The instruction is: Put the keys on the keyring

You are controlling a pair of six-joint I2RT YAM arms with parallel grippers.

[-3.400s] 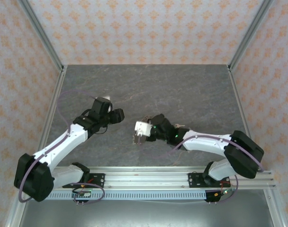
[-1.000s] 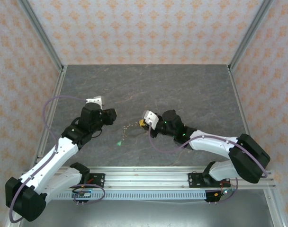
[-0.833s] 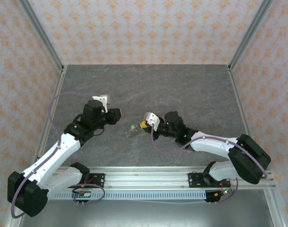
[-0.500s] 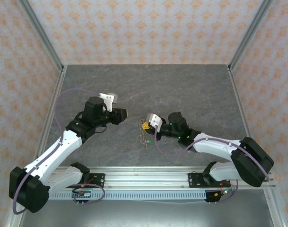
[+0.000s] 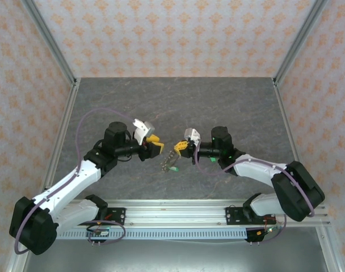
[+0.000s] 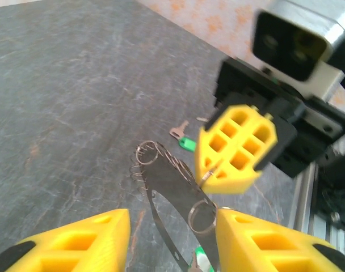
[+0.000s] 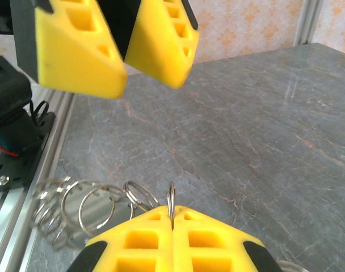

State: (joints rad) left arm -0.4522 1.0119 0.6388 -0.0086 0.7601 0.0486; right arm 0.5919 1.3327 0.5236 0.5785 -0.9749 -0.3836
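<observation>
Here, near the middle of the table (image 5: pixel 218 102), toward its near edge, the two arms meet tip to tip. The right gripper (image 5: pixel 181 146) has its yellow fingers pressed fully together, pinching one small ring of the keyring (image 5: pixel 168 160), which hangs down and leftward from the grip. Seen from the right wrist, that thin ring stands upright in the seam between the closed fingers (image 7: pixel 133 238), and the other loops of the keyring (image 7: pixel 96 207) trail off to the left, low over the table.

The left gripper (image 5: pixel 154 145) is just left of it, with its fingers partly spread and nothing between them. From the left wrist, the keyring (image 6: pixel 164 178) shows as a thin metal band with several small rings, ahead of the spread fingers (image 6: pixel 76 243).

A key (image 6: pixel 182 140) with a green tag lies flat on the table beyond the keyring. A second green tag (image 6: pixel 201 259) shows near the band's lower end; whether it is on the keyring I cannot tell.
</observation>
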